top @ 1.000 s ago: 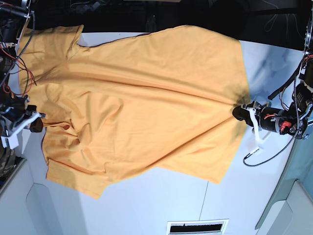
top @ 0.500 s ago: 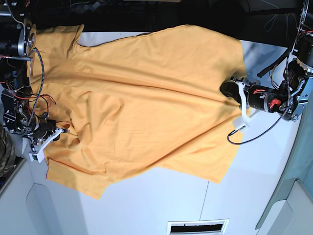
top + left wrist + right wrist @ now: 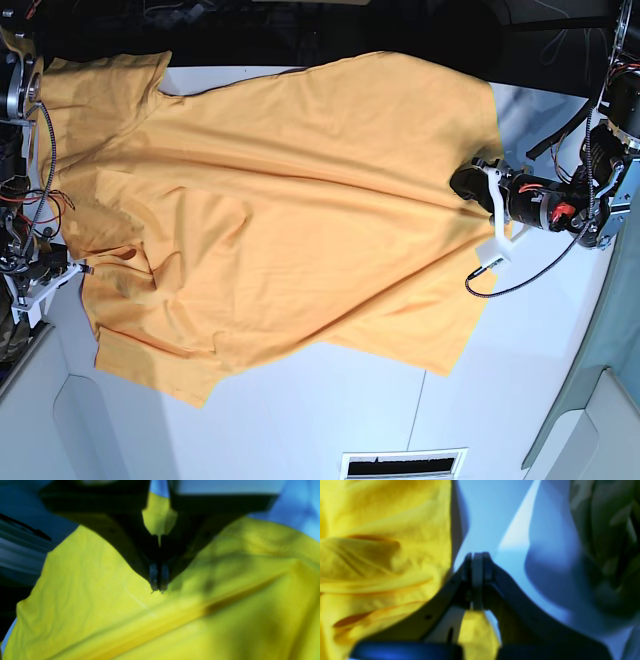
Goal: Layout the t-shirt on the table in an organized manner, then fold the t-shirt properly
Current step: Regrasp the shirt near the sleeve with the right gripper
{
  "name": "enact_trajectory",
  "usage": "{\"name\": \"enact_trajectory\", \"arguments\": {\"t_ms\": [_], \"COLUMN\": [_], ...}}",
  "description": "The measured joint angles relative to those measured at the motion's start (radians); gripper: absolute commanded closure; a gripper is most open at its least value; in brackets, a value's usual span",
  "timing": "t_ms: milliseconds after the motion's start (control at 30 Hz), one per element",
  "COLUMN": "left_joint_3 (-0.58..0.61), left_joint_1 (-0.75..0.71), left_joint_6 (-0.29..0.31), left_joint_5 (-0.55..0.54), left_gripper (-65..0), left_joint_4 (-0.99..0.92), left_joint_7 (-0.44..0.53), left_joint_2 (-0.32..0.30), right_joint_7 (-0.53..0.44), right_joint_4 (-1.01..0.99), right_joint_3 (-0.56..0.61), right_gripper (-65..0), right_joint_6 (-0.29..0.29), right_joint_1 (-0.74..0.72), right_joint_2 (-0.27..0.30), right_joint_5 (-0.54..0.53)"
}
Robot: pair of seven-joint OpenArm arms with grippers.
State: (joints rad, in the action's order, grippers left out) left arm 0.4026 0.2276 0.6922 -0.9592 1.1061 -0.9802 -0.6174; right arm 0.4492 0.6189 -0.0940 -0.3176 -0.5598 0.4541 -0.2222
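Note:
The orange-yellow t-shirt (image 3: 290,210) lies spread across the white table (image 3: 300,420), wrinkled, with its sleeves and neck at the left and its hem at the right. My left gripper (image 3: 464,182) is shut, and its tips hover over the shirt (image 3: 100,605) near the hem, with no cloth visibly pinched. In the left wrist view the left gripper (image 3: 157,590) hovers over the fabric. My right gripper (image 3: 78,267) is shut and holds nothing. In the right wrist view the right gripper (image 3: 477,555) hovers over bare table (image 3: 490,517) just beside the shirt's edge (image 3: 395,555).
A camouflage cloth (image 3: 607,542) lies off the table's left end (image 3: 10,335). A vent slot (image 3: 403,464) sits at the near edge. A loose cable (image 3: 500,285) hangs under the left arm. Behind the table's far edge it is dark.
The left gripper moved up along the hem and stayed shut, and the hem lies about the same. The right gripper went onto the shirt near the neck, then drew back left off it.

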Motion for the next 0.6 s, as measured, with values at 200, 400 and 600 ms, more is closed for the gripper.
{"name": "enact_trajectory", "arguments": {"t_ms": [200,400,600], "left_joint_3": [0.000,0.000,0.000], "left_joint_1": [-0.003,-0.008,0.008], "left_joint_6": [0.000,0.000,0.000], "left_joint_5": [-0.001,0.029,0.050], "left_gripper": [0.0,0.0,0.0], "left_joint_4": [0.001,0.000,0.000], "left_joint_7": [-0.003,0.000,0.034], "left_joint_2": [0.013,0.002,0.003], "right_joint_7": [0.131,0.151,0.112], "right_joint_4": [0.062,0.164,0.177], "right_joint_3": [-0.093,-0.193,-0.202], "right_gripper": [0.0,0.0,0.0], "right_joint_6": [-0.051,-0.108,-0.132], "right_joint_1": [0.079,0.230,0.349], "right_joint_2": [-0.002,-0.023,-0.013], "right_joint_5": [-0.154,-0.219,-0.260]}}
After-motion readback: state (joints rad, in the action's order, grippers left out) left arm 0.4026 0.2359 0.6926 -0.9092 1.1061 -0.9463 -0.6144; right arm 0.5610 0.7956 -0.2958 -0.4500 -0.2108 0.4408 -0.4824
